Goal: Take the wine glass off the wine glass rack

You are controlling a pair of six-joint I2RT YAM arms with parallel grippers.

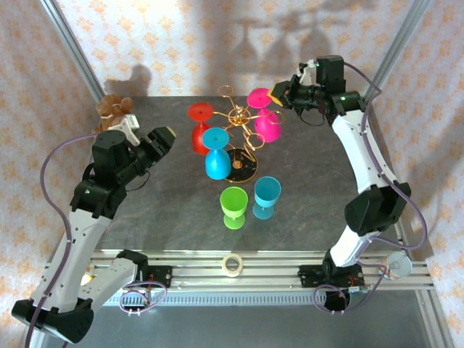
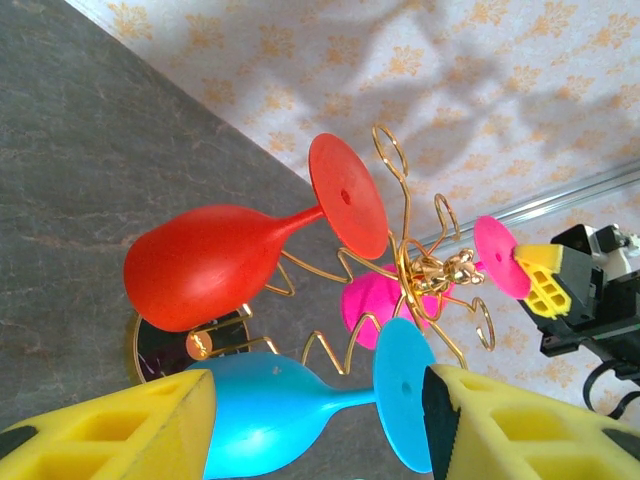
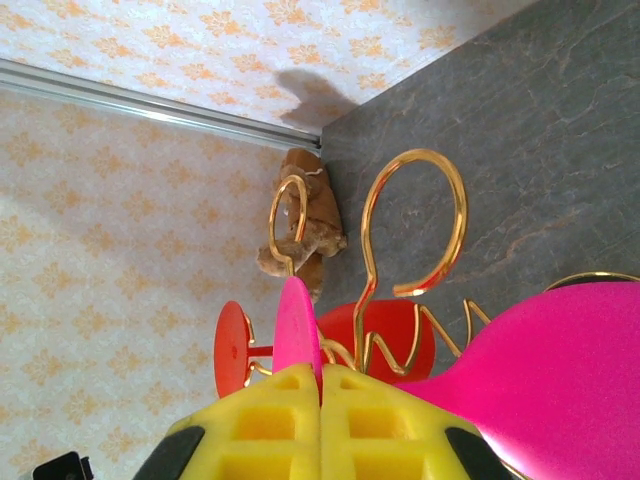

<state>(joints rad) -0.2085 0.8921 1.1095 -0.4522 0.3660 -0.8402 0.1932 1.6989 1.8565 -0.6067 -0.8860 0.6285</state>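
Grey tabletop (image 1: 167,210). Your right gripper (image 3: 320,385) clamps pink wine glass (image 3: 570,350) foot at wine glass rack (image 2: 440,272); left gripper (image 2: 318,420) agape. Slide outward next.

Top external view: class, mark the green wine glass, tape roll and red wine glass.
Green wine glass (image 1: 233,199), top external view, its bowl.
Tape roll (image 1: 225,266), top external view, its left rim.
Red wine glass (image 1: 199,140), top external view, its bowl.

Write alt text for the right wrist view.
The right gripper, with yellow pads, is shut on the foot of a pink wine glass hanging on a gold wire rack. Behind it are a red glass and a brown stuffed toy.
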